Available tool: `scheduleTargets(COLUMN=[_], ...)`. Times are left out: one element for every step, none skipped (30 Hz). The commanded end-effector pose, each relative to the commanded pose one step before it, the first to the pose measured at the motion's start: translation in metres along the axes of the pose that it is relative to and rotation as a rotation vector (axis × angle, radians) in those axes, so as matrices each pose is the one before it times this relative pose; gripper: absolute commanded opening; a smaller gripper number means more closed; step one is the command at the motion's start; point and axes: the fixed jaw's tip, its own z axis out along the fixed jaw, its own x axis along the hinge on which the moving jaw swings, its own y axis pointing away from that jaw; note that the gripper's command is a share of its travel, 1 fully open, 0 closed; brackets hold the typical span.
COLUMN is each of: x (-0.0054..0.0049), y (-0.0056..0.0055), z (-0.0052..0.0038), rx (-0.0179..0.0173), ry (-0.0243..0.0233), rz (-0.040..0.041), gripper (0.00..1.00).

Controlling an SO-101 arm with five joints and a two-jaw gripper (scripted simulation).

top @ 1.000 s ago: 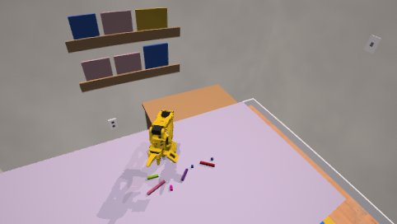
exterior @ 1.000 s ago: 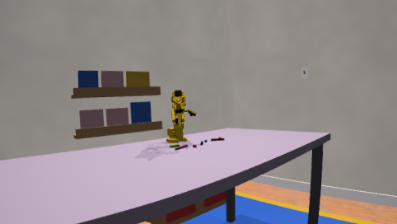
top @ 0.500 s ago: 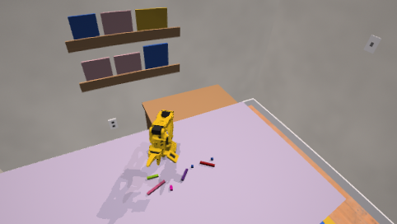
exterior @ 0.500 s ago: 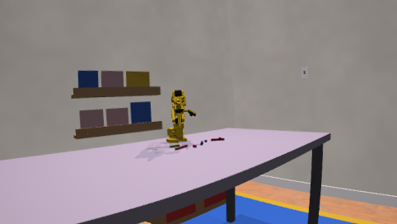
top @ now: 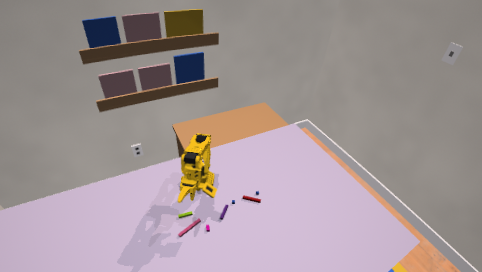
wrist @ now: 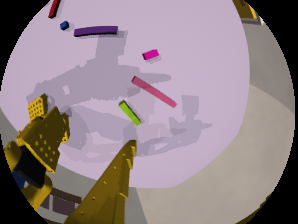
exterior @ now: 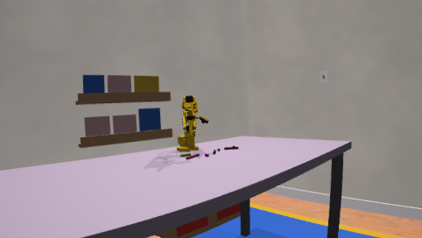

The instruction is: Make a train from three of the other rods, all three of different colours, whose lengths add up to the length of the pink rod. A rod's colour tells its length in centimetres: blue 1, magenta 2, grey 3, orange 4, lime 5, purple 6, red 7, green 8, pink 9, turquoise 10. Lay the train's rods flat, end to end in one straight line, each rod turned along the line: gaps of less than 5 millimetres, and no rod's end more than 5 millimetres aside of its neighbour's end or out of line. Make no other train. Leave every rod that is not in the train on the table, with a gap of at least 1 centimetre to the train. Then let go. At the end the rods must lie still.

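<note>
The pink rod [top: 189, 227] [exterior: 193, 156] [wrist: 153, 91] lies flat on the lilac table [top: 325, 200]. A lime rod [top: 185, 214] [exterior: 185, 154] [wrist: 129, 112] lies close beside it. A short magenta rod [top: 207, 228] [exterior: 207, 154] [wrist: 150, 54], a purple rod [top: 224, 212] [exterior: 214, 151] [wrist: 96, 30], a blue cube [top: 233, 202] [wrist: 64, 24], a second blue cube [top: 257, 192] and a red rod [top: 251, 199] [exterior: 231, 148] [wrist: 56, 4] lie apart from one another to the right. My gripper [top: 196, 192] [exterior: 203, 120] [wrist: 83, 123] is open and empty, held high above the table near the arm's base, with the rods in front of it.
The yellow arm's base [top: 196, 172] stands at the table's back edge. A wooden box [top: 230, 122] is behind it. Two wall shelves [top: 150, 46] hold coloured boxes. The table's right edge [top: 370, 190] drops to the floor.
</note>
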Motion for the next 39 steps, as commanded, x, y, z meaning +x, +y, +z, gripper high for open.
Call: scheduleTargets(x=[0.00031, 0.0, 0.0, 0.0, 0.0, 0.0, 0.0, 0.0, 0.0, 0.0, 0.0, 0.0, 0.0, 0.0, 0.0, 0.0, -0.00001, -0.00007, -0.00018, -0.00032, -0.00049, -0.00068, -0.00087, -0.00106, -0.00124, -0.0014, -0.00155, -0.00166, -0.00175, -0.00181, 0.0, 0.0, -0.00183, -0.00183, -0.00179, -0.00172, -0.00162, -0.0015, -0.00135], y=[-0.01143, 0.0, 0.0, 0.0, 0.0, 0.0, 0.0, 0.0, 0.0, 0.0, 0.0, 0.0, 0.0, 0.0, 0.0, 0.0, 0.0, 0.00002, 0.00005, 0.00008, 0.00013, 0.00018, 0.00023, 0.00028, 0.00033, 0.00037, 0.00041, 0.00044, 0.00047, 0.00049, 0.0, 0.0, 0.00049, 0.00049, 0.00048, 0.00046, 0.00043, 0.0004, 0.00036], z=[-0.011824, 0.0, 0.0, 0.0, 0.0, 0.0, 0.0, 0.0, 0.0, 0.0, 0.0, 0.0, 0.0, 0.0, 0.0, 0.0, -0.000003, -0.000023, -0.000058, -0.000105, -0.00016, -0.00022, -0.000281, -0.000341, -0.000396, -0.000445, -0.000486, -0.000518, -0.00054, -0.000552, 0.0, 0.0, -0.000553, -0.000545, -0.000526, -0.000499, -0.000465, -0.000424, -0.000378], rx=[0.08811, 0.0, 0.0, 0.0, 0.0, 0.0, 0.0, 0.0, 0.0, 0.0, 0.0, 0.0, 0.0, 0.0, 0.0, 0.0, 0.00003, 0.00023, 0.00057, 0.00103, 0.00158, 0.00217, 0.00279, 0.0034, 0.00399, 0.00453, 0.005, 0.0054, 0.0057, 0.00591, 0.0, 0.0, 0.00601, 0.00601, 0.0059, 0.00569, 0.00538, 0.00498, 0.0045], ry=[-0.00353, 0.0, 0.0, 0.0, 0.0, 0.0, 0.0, 0.0, 0.0, 0.0, 0.0, 0.0, 0.0, 0.0, 0.0, 0.0, -0.00003, -0.00017, -0.00044, -0.0008, -0.00122, -0.00169, -0.00219, -0.00269, -0.00319, -0.00366, -0.00409, -0.00447, -0.00479, -0.00503, 0.0, 0.0, -0.00519, -0.00526, -0.00524, -0.00512, -0.0049, -0.00459, -0.00419], rz=[-0.00019, 0.0, 0.0, 0.0, 0.0, 0.0, 0.0, 0.0, 0.0, 0.0, 0.0, 0.0, 0.0, 0.0, 0.0, 0.0, -0.00007, -0.00043, -0.0011, -0.00199, -0.00304, -0.00419, -0.00538, -0.00655, -0.00767, -0.0087, -0.00959, -0.01033, -0.0109, -0.01127, 0.0, 0.0, -0.01145, -0.01142, -0.01118, -0.01076, -0.01015, -0.00938, -0.00846], gripper=[1.0, 1.0, 1.0, 1.0, 1.0, 1.0, 1.0, 1.0, 1.0, 1.0, 1.0, 1.0, 1.0, 1.0, 1.0, 1.0, 1.0, 1.0, 1.0, 1.0, 1.0, 1.0, 1.0, 1.0, 1.0, 1.0, 1.0, 1.0, 1.0, 1.0, 1.0, 1.0, 1.0, 1.0, 1.0, 1.0, 1.0, 1.0, 1.0])
